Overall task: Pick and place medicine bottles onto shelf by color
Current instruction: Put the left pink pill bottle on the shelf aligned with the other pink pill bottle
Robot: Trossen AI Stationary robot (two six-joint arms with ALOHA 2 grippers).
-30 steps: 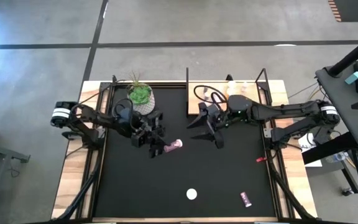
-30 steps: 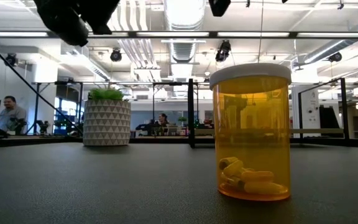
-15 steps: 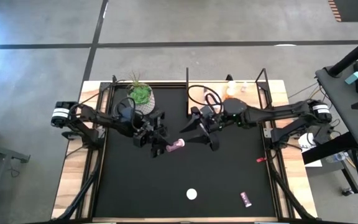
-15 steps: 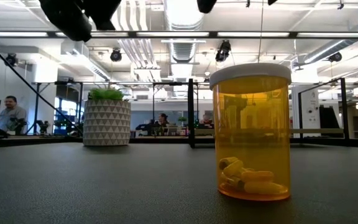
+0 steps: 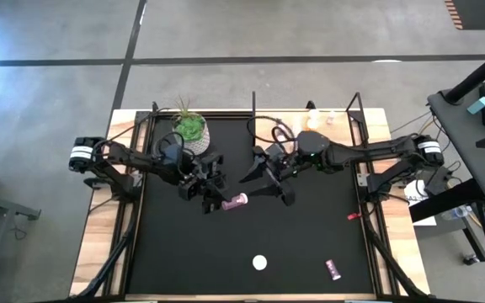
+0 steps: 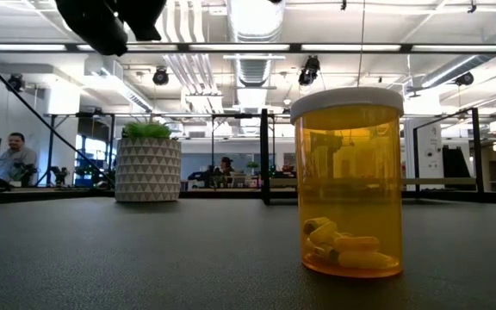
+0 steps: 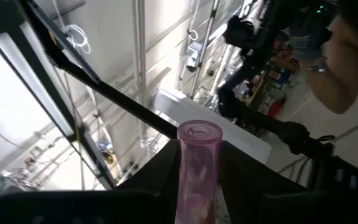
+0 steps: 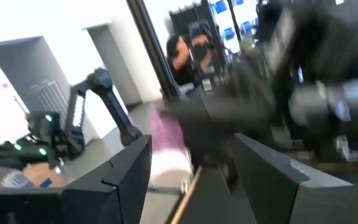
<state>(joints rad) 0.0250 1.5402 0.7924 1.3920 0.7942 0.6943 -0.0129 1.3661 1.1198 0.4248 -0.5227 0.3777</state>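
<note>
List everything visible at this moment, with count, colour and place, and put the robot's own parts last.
Pink bottle: one, held sideways above the mat, mid-table.
Second pink bottle: one, lying on the mat, near right corner.
Orange bottle: one, white-capped, upright, pills inside, near edge centre.
Small red item: one, mat's right edge; unclear what.
Plant pot: one, white, green plant, far left.
Shelf: one, light wood with black posts, far centre; pale bottles on it, count unclear.
People: several, in the background room.
Left gripper: shut on the pink bottle.
Right gripper: open, reaching toward that bottle.
</note>
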